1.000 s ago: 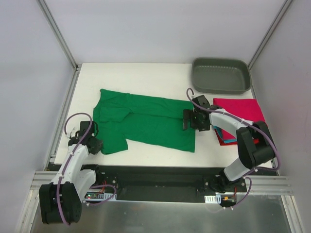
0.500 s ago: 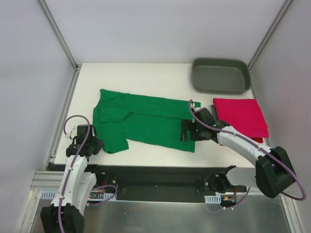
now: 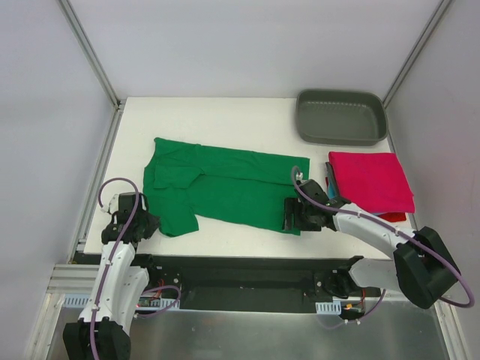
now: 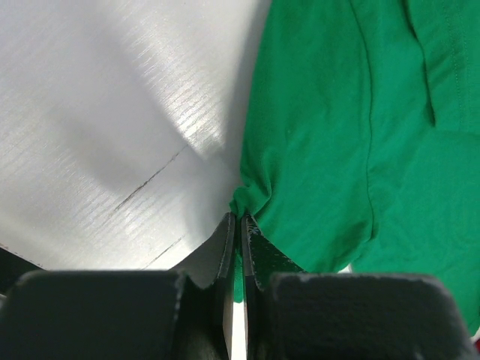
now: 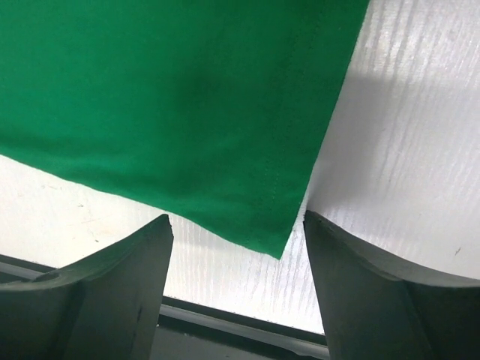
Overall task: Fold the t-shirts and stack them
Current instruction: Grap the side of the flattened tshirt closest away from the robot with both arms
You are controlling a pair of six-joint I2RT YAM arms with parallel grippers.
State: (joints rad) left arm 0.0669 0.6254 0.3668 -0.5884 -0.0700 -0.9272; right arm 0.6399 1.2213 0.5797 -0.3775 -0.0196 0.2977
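A bright green t-shirt [image 3: 225, 187] lies spread out across the white table, collar to the left. My left gripper [image 3: 147, 224] is shut on the shirt's near left edge; in the left wrist view a bunched bit of green cloth [image 4: 251, 196] is pinched at the left gripper [image 4: 240, 225] tips. My right gripper [image 3: 292, 217] is low over the shirt's near right corner. In the right wrist view the right gripper [image 5: 238, 225] is open, its fingers on either side of that corner [image 5: 276, 244], not touching it. Folded t-shirts are stacked at the right, crimson-pink [image 3: 371, 180] on top, with teal [image 3: 331, 180] and red [image 3: 391, 217] edges showing.
A grey plastic tray [image 3: 341, 133] stands at the back right, just behind the folded stack. The table's near edge and the black base rail [image 3: 240, 270] run close below both grippers. Metal frame posts and white walls close in the sides.
My right gripper has slid toward the near edge along the shirt's right hem to its near corner, and its jaws have narrowed a little. The left gripper has shut on the cloth.
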